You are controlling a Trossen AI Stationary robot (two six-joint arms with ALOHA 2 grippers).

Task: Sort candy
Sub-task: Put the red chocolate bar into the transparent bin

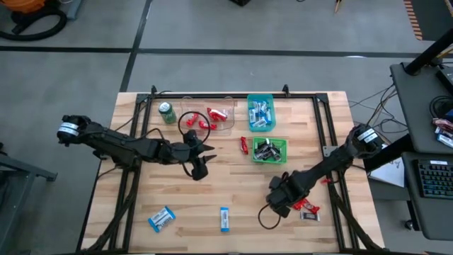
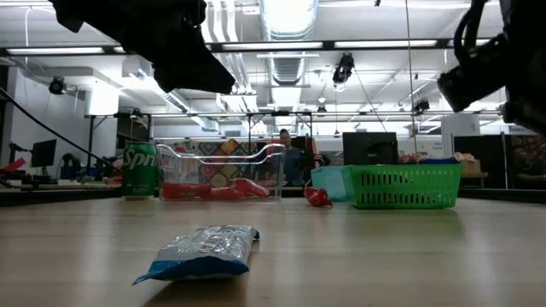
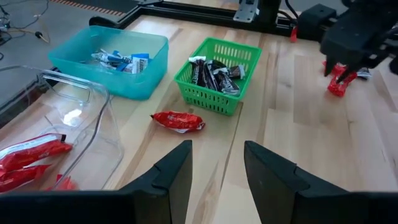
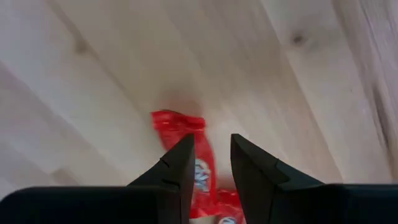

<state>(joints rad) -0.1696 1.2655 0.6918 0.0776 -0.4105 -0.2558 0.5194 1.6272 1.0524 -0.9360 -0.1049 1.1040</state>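
My right gripper hangs over the table's near right part, pointing down, part open just over a shiny red candy. My left gripper hovers open left of centre, nothing between its fingers. Ahead of it a loose red candy lies flat on the wood. Red candies fill a clear bin, blue-and-white ones a teal bin, dark ones a green basket. Two blue-and-white candies lie near the front edge. My right gripper does not yet pinch the red candy between its two fingers, which come from above and point down. The wrapper lies below the fingertips on the table. The fingers hide part of it. The gripper stands just above the wood.
A green drink can stands at the far left beside the clear bin. A red candy and a dark one lie just right of my right gripper. A black frame rail runs along the far edge.
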